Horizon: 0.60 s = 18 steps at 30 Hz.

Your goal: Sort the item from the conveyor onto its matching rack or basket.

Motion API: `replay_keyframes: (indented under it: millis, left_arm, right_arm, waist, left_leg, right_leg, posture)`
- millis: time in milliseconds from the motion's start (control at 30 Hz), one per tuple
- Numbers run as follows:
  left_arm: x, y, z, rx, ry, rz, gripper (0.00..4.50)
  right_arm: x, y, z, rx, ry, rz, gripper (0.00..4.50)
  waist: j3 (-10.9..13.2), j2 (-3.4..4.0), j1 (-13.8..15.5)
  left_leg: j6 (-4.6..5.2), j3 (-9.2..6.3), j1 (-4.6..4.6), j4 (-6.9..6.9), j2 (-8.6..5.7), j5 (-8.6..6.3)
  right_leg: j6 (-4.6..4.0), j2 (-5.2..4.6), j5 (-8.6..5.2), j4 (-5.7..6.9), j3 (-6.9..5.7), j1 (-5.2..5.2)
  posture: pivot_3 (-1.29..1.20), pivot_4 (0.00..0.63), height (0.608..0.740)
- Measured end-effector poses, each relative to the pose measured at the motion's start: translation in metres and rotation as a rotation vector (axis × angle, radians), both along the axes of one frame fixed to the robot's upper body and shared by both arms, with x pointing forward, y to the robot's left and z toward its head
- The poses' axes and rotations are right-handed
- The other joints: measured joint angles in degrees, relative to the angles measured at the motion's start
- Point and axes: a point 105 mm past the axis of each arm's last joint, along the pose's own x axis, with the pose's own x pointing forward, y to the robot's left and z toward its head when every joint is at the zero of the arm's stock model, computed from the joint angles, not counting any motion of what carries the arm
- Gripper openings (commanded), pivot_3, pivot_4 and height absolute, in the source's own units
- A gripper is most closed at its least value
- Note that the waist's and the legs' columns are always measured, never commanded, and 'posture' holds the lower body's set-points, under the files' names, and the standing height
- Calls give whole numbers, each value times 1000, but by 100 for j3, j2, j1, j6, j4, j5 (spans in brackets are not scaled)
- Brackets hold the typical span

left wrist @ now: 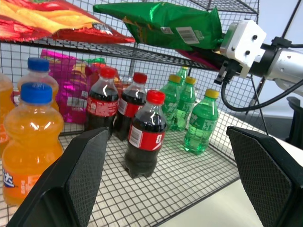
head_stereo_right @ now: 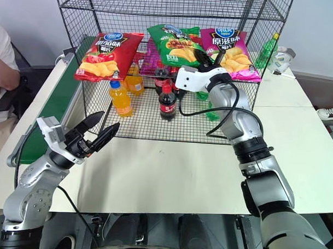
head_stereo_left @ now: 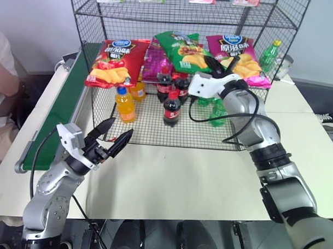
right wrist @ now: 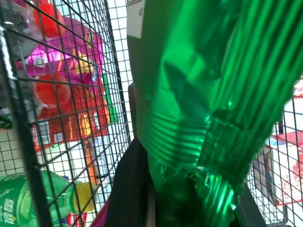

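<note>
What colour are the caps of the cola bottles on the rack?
Red. The cola bottles show it best in the left wrist view.

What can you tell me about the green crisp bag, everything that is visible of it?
The green crisp bag is large and glossy, foil-like, with a blue oval logo, white lettering and pictured yellow crisps. Its back shows a barcode label. It lies tilted over the rack's middle tier, between a red bag and a magenta bag. The right end effector is shut on its crimped bottom edge.
</note>
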Motion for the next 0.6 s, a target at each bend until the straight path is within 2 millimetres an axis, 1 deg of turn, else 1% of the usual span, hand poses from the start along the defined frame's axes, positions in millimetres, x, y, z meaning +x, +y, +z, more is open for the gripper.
replay_keyframes:
  millis: [167,300,367,400,533,567,600]
  left_arm:
    - [0,-2,-1,2,2,0,4247]
    - [-1,-3,-1,7,1,-1,4247]
    - [-2,-5,1,6,-7,-6,4247]
    - [-2,-5,1,5,-7,-6,4247]
    - [-2,-5,0,2,-3,-1,4247]
    - [-2,-5,-1,2,-1,0,4247]
    - [-2,-5,-1,3,1,0,4247]
  right_arm:
    - [5,1,-5,-7,26,-10,209]
    - [5,6,-11,2,56,7,209]
    - [5,6,-11,12,62,13,1247]
    - [5,7,-11,22,63,17,1651]
    - [3,8,0,55,39,34,3555]
    - [1,9,3,59,31,41,3959]
    - [-1,12,6,67,25,59,3959]
  waist:
    - [0,0,4]
    - [0,0,4]
    - [0,0,4]
    - [0,0,4]
    - [-1,-1,-9]
    - [-1,-1,-10]
    - [-1,-1,-13]
  left_leg:
    - [0,0,0,1,-1,0]
    - [0,0,0,1,-1,0]
    - [0,0,0,1,-1,0]
    - [0,0,0,1,0,0]
    - [0,0,6,1,2,0]
    - [0,0,6,1,2,0]
    - [0,0,7,1,2,0]
  right_leg:
    - [0,0,0,1,0,1]
    - [0,0,0,1,0,1]
    - [0,0,0,1,0,1]
    - [0,0,0,1,0,1]
    - [0,1,0,4,0,4]
    - [0,2,0,4,0,4]
    - [0,2,0,4,1,4]
  posture:
    - [0,150,739]
    - [0,150,739]
    - [0,150,739]
    - [0,150,739]
    - [0,150,739]
    - [0,150,739]
    - [0,150,739]
